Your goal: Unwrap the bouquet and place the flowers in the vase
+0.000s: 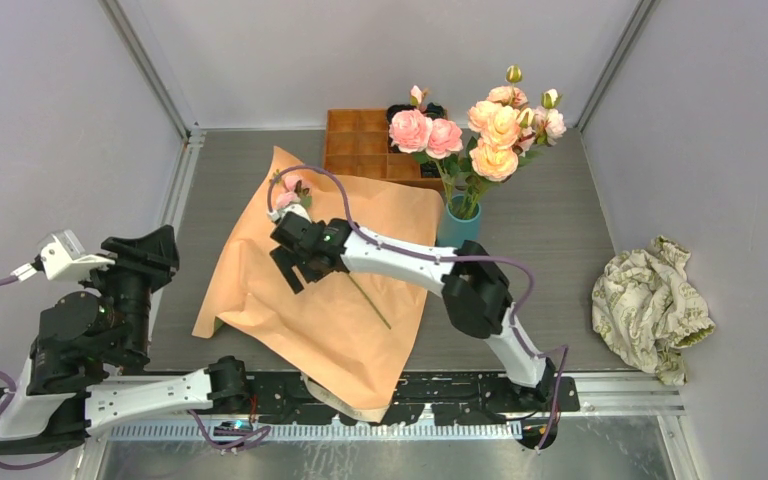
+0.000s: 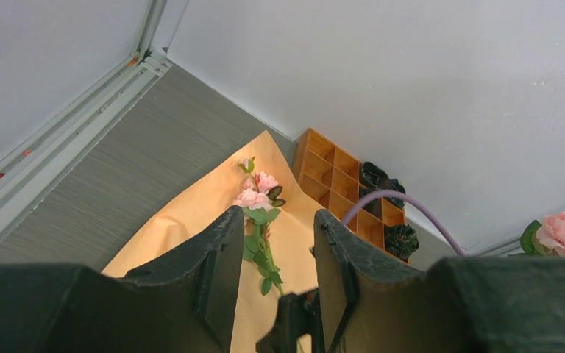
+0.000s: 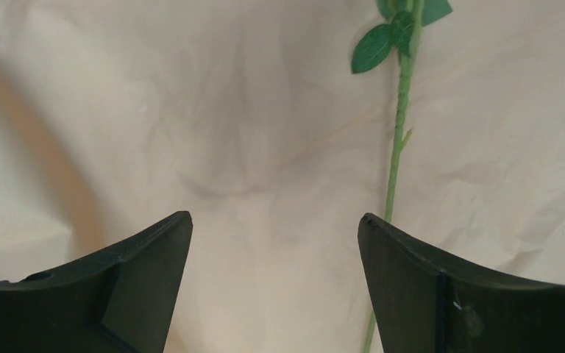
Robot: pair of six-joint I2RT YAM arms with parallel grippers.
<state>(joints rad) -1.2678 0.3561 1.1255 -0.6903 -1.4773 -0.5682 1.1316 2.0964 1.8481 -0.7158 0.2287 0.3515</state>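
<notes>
"How many flowers?"

"One loose stem (image 1: pixel 369 301). In the vase (image 1: pixel 457 228) there are two pink blooms (image 1: pixel 411 130) and a peach cluster (image 1: pixel 495 140), too crowded to count."

"And the other things?"

"One vase, one peach paper sheet (image 1: pixel 260 280), one crumpled cloth (image 1: pixel 650 305), one orange tray (image 1: pixel 355 140) with two dark bundles (image 2: pixel 401 240)."

"Arms?"

"Two: left arm (image 1: pixel 150 392), right arm (image 1: pixel 400 255)."

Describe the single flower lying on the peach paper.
The loose flower has small pink rose-like blooms and a bud on a long thin green stem with a few leaves. It lies flat on the spread peach paper, blooms near the far edge, stem running toward the near right. The open right gripper hangs over its middle, not gripping it.
</notes>
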